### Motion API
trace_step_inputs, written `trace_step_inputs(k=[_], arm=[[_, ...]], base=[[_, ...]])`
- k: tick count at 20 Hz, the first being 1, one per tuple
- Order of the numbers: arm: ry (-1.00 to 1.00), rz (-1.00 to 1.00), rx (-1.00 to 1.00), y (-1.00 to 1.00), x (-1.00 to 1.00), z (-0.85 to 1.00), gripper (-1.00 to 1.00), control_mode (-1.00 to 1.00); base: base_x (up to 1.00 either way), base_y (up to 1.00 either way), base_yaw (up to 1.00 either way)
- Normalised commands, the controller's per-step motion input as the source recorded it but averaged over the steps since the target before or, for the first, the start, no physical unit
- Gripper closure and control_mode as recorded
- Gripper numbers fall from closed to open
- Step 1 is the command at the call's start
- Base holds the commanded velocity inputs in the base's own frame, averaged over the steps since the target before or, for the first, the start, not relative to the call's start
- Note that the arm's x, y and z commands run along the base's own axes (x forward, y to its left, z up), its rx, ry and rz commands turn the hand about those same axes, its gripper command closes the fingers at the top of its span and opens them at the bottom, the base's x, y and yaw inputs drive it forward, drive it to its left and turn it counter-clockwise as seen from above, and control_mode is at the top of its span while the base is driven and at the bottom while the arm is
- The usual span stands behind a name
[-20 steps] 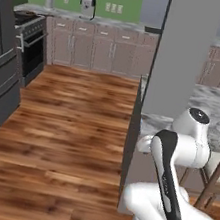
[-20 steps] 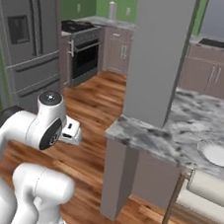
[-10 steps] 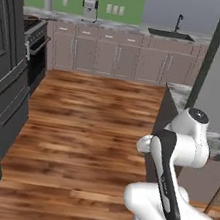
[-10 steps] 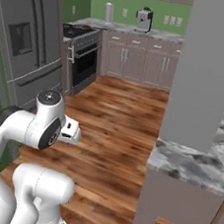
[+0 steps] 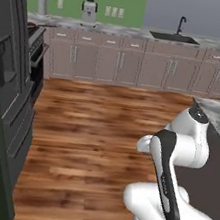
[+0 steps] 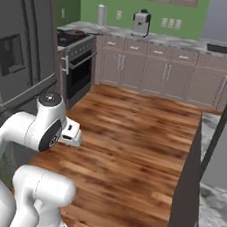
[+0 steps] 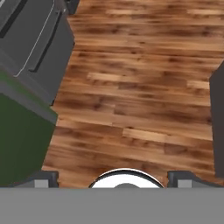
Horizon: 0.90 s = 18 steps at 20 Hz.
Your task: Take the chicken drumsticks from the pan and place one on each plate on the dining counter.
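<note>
While my arm is tucked in, I'm in the drive-to-the-stove step; my gripper (image 7: 113, 177) is spread open over bare floor (image 7: 140, 87), holding nothing. Pan (image 6: 73, 32) sits on the stove (image 6: 76, 63) at far left, drumsticks too small to make out. Next: close in on the stove, then reach.

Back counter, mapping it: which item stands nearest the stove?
The white cylinder, likely a paper towel roll, stands nearest the stove; the coffee maker is further right.

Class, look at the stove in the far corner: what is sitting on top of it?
On the stove sits a dark pan, seen from the right base view. Anything inside the pan is too small to make out.
</note>
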Motion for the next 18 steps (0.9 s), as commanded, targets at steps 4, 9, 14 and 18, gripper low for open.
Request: trace_step_inputs(k=[4,9,14,18], arm=[[0.0,0.0,0.0,0.0,0.0,0.0,-1.0,1.0],[0.0,0.0,0.0,0.0,0.0,0.0,-1.0,1.0],[0.0,0.0,0.0,0.0,0.0,0.0,-1.0,1.0],[0.0,0.0,0.0,0.0,0.0,0.0,-1.0,1.0]], base=[[1.0,0.69,-0.18],[1.0,0.51,-0.13],[1.0,0.36,-0.05],[1.0,0.27,0.0]])
